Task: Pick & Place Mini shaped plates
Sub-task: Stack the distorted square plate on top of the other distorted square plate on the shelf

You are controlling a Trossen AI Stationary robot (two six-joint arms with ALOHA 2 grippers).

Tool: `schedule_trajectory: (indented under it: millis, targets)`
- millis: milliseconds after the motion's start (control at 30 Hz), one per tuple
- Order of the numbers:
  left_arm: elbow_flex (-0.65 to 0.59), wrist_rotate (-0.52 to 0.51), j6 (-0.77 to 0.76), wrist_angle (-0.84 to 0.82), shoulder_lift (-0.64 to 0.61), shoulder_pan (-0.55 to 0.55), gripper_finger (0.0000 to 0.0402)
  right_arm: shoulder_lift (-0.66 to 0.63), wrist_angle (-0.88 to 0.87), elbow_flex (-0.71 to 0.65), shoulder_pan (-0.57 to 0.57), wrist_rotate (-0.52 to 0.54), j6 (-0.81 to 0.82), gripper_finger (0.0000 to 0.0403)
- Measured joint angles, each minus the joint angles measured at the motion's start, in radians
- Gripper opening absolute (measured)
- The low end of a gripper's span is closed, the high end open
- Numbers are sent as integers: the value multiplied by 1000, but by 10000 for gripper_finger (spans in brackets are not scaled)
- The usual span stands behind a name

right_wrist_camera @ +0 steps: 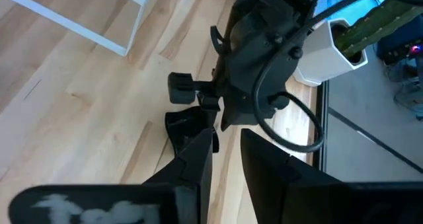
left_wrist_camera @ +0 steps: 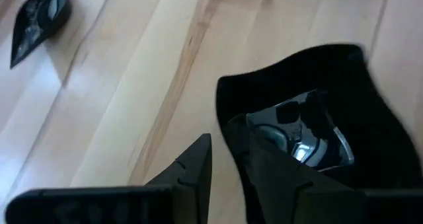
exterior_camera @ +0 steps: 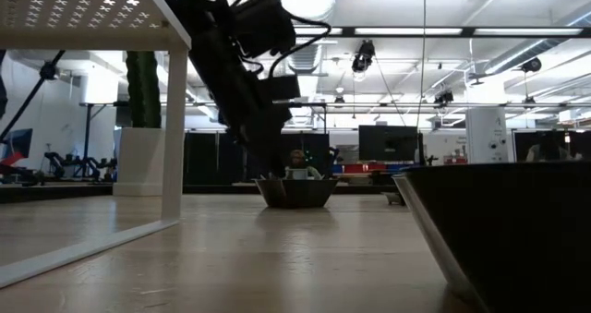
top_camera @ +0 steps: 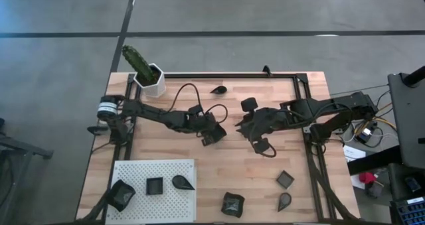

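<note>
- The wavy-edged plate (top_camera: 213, 138) (left_wrist_camera: 330, 98) sits on the wooden table (top_camera: 166, 145) near its middle. In the low view its base (exterior_camera: 295, 193) rests flat on the wood.
- The left gripper (top_camera: 210, 133) (left_wrist_camera: 228, 164) has the plate's near rim in the narrow gap between its jaws. One finger (left_wrist_camera: 277, 178) is inside the bowl and the other is outside, but they don't pinch the rim yet.
- A teardrop plate (left_wrist_camera: 36, 19) lies on the wood, well apart from that gripper.
- The right gripper (top_camera: 240, 127) (right_wrist_camera: 226, 151) hangs just beside the left one and faces it. Its jaws are slightly parted, with nothing between them.
- Three more dark plates rest on the white perforated board (top_camera: 172, 205) at the table's near left corner: a wavy plate (top_camera: 123, 194), a square plate (top_camera: 155, 186) and a pointed plate (top_camera: 182, 182).
- Loose plates lie on the near right wood: one wavy (top_camera: 232, 204), one square (top_camera: 285, 179), one teardrop-shaped (top_camera: 284, 200).
- A white cactus pot (top_camera: 153, 80) stands at the far left corner.
</note>
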Motion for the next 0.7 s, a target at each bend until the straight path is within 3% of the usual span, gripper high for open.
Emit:
schedule_trajectory:
  millis: [400, 633, 700]
  targets:
    - [0, 18, -15, 1, 46, 2, 95, 0, 0, 0, 0, 0, -3, 65]
    - [0, 21, 2, -7, 45, 2, 13, 0, 0, 0, 0, 1, -2, 66]
    - [0, 22, 8, -9, 44, 2, 8, 0, 0, 0, 0, 1, -2, 68]
